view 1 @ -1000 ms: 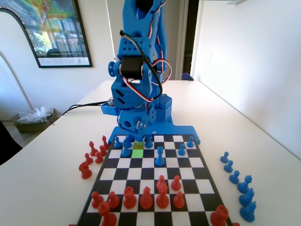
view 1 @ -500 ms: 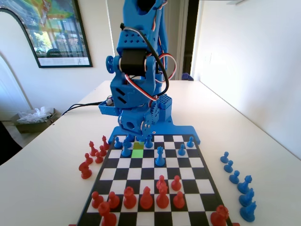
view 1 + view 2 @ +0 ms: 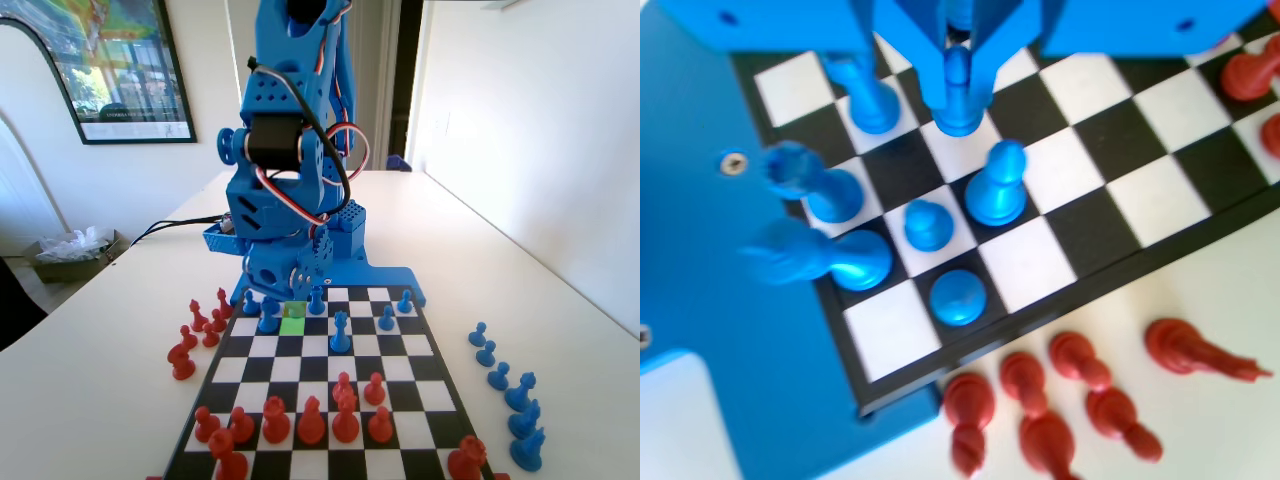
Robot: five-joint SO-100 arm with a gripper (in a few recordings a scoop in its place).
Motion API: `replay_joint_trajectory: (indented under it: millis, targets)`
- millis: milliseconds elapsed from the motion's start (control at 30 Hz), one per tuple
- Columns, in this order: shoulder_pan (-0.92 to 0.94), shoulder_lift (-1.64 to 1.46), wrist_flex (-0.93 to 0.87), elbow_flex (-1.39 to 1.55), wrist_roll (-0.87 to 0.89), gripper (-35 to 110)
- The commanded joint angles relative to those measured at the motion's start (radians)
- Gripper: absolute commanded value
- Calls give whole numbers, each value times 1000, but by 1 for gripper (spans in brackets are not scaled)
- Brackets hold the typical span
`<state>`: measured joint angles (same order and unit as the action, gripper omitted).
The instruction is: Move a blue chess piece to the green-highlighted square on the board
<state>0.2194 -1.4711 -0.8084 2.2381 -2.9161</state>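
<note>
So the gripper (image 3: 958, 75) hangs low over the board (image 3: 1160, 175) in the wrist view, jaws narrow, closed around the blue chess piece (image 3: 958, 92), a small pawn with a ball head. The pawn sits between the two jaws at the picture's top centre; whether its base touches the square under it, I can't tell.

In the fixed view the gripper (image 3: 290, 292) sits at the board's (image 3: 420, 370) far end, right at the green-highlighted square (image 3: 293, 322), and the jaws are beyond that square's far edge. The pawn itself is too buried in blue plastic there to pick out.

Around the gripper in the wrist view: a tall blue piece (image 3: 868, 95) just left of it, another blue pawn (image 3: 996, 185) just below and right, two more pawns (image 3: 928, 225) (image 3: 958, 296) further down, and two taller blue pieces (image 3: 815, 180) (image 3: 820, 258) near the board's left edge.

Off the board in the wrist view, captured red pieces (image 3: 1040, 400) lie on the white table (image 3: 1230, 290) below the board's lower edge. In the fixed view, a row of captured blue pieces (image 3: 505, 385) stands on the table well right of the board, and red pieces (image 3: 310, 420) fill the near rows.
</note>
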Motion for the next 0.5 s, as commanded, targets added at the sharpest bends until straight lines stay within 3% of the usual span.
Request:
replay_joint_trajectory:
  millis: [0,467]
  targets:
    - [2,-25,40,-21,-34,2]
    - [35,-15,135,57,-81,2]
